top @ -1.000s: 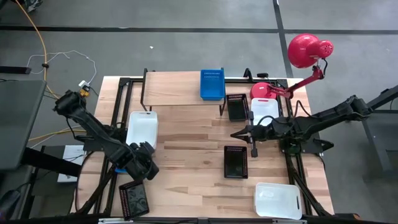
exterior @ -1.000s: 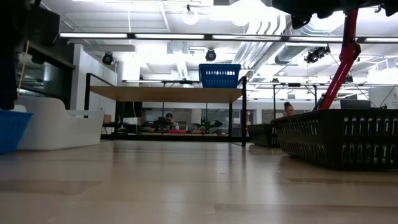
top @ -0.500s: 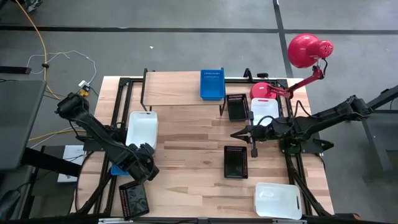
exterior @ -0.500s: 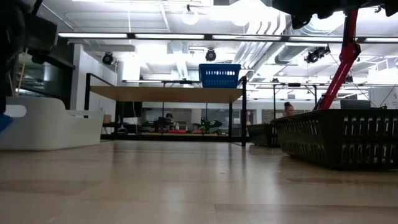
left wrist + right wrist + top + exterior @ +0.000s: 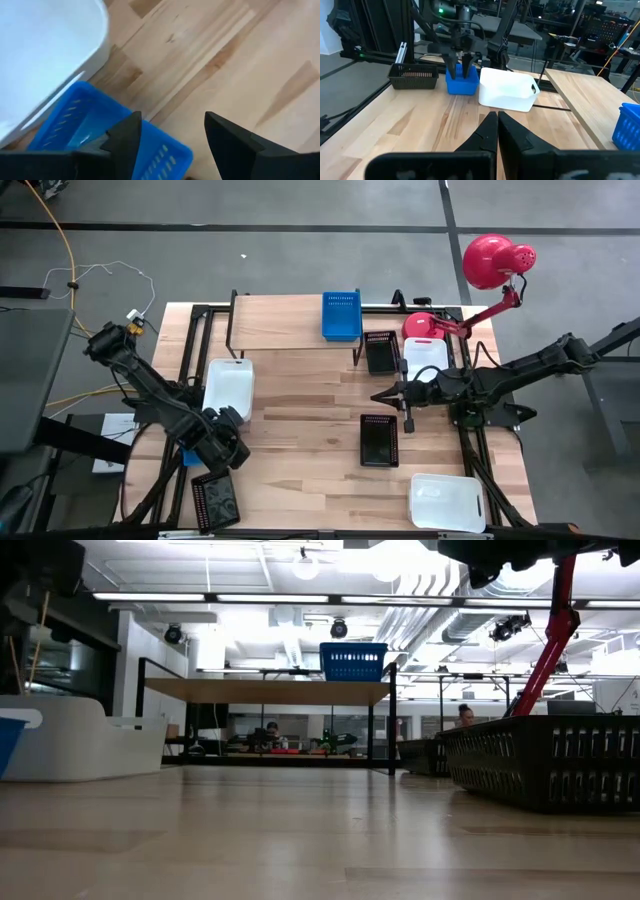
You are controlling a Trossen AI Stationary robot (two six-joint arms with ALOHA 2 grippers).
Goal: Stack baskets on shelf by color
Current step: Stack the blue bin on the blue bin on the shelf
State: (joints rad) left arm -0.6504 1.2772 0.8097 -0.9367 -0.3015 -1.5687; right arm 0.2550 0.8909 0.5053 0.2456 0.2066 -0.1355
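A blue basket (image 5: 95, 135) sits on the table near its left edge, beside a white basket (image 5: 228, 387). My left gripper (image 5: 170, 120) is open above the blue basket's end, pointing down. One finger is over the inside, the other over bare table. From the right wrist view, my left gripper (image 5: 461, 62) stands at that basket (image 5: 461, 85). My right gripper (image 5: 380, 396) is shut and hangs over the table's middle, touching nothing. A second blue basket (image 5: 341, 315) rests on the shelf (image 5: 280, 322) at its right end. My left gripper straddles the blue basket's end wall (image 5: 175, 150) from above, one finger inside and one outside. Whether either finger touches the wall, I cannot tell. The basket stands on the table.
Black mesh baskets lie at the near left corner (image 5: 215, 500), mid-table (image 5: 379, 440) and by the shelf's right leg (image 5: 380, 352). White baskets sit near the red lamp base (image 5: 427, 358) and at the near right (image 5: 447, 502). Bare wood lies between the arms.
In the low view the blue basket slid almost out past the picture's left edge, then came partly back. The left arm swayed slightly over it. The right arm kept still.
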